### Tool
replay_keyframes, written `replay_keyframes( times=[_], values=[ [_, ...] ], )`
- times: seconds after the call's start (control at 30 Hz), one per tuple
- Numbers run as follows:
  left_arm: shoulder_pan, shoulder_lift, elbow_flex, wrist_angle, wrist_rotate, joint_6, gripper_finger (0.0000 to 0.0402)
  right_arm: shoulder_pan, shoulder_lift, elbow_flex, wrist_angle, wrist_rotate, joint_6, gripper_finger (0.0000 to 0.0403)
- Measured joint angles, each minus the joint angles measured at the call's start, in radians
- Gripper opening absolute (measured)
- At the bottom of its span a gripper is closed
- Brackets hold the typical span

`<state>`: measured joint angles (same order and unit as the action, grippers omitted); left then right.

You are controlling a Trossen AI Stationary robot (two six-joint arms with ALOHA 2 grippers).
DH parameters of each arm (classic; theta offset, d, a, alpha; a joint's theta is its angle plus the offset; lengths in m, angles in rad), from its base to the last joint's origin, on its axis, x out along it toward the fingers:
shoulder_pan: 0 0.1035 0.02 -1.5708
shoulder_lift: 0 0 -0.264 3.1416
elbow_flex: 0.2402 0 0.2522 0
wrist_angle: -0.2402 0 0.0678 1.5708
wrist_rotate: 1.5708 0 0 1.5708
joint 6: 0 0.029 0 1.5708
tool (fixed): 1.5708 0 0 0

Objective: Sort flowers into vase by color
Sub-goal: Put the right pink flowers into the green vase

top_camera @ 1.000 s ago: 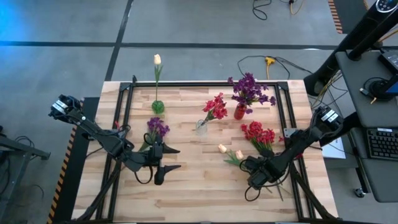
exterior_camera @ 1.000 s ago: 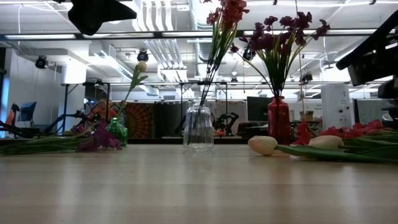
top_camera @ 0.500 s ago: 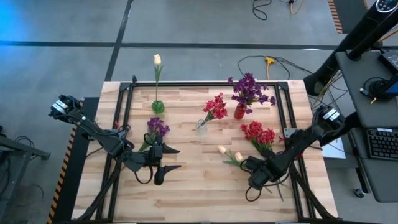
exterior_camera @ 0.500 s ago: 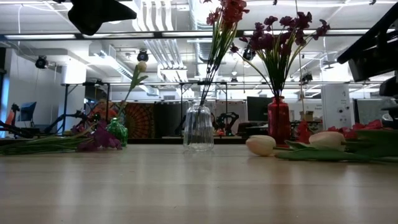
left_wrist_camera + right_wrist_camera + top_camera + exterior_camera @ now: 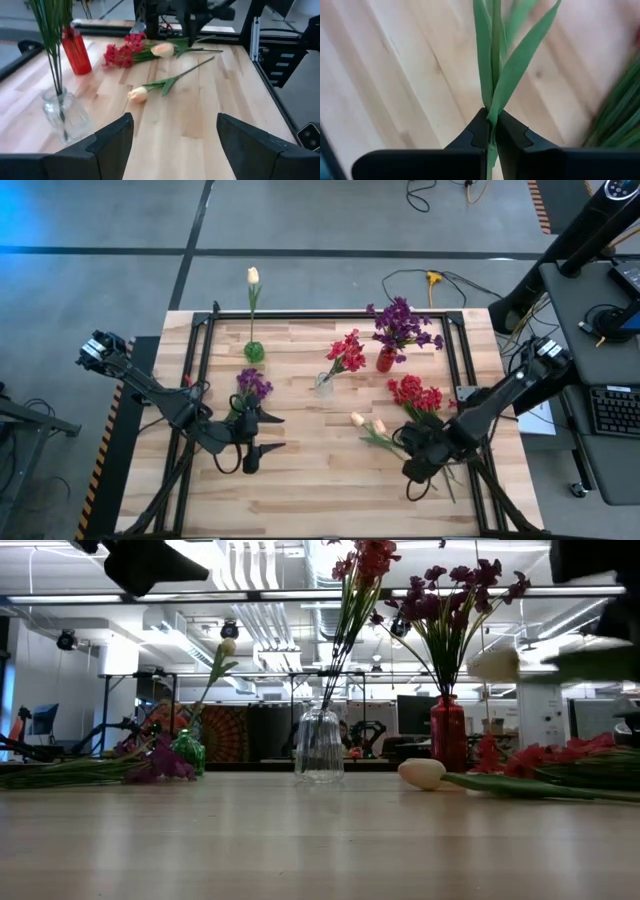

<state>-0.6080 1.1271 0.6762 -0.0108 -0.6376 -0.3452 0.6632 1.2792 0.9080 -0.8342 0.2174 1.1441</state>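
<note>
- Setting: wooden counter (image 5: 300, 480) on a grey workshop floor; landmark is the clear vase (image 5: 323, 384).
- Progress, judged: partly done. One vase per colour is started; several stems are left.
- Clear vase: red flowers (image 5: 347, 352).
- Red vase (image 5: 385, 360), just beside it: purple flowers (image 5: 400, 323).
- Green vase (image 5: 254, 351), well apart from it: one cream tulip (image 5: 253, 276).
- Loose: purple stem (image 5: 252, 385); red bunch (image 5: 417, 395); tulip on the counter (image 5: 357, 420).
- Right hand (image 5: 418, 464): clamped on a lifted tulip stem (image 5: 491, 60).
- Left hand (image 5: 262, 432): spread wide, holding nothing.
</note>
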Motion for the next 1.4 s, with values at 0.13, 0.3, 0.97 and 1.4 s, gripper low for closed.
replay_keyframes(
  times=[0.13,0.3,0.97,1.4],
  values=[
    [0.000,-0.038,0.000,-0.005,0.000,0.096,0.0268,0.000,-0.074,0.017,0.002,0.103,-0.015,0.0013],
    [0.000,-0.063,0.000,-0.004,0.000,0.181,0.0268,0.000,-0.133,0.021,0.081,0.230,-0.114,0.0013],
    [0.006,0.156,-0.125,0.916,0.150,0.530,0.0268,-0.093,0.032,0.020,1.060,0.343,-1.215,0.0013],
    [0.036,0.354,0.034,0.978,0.115,0.617,0.0268,-0.178,0.202,0.020,1.379,0.164,-1.426,0.0013]
  ],
)
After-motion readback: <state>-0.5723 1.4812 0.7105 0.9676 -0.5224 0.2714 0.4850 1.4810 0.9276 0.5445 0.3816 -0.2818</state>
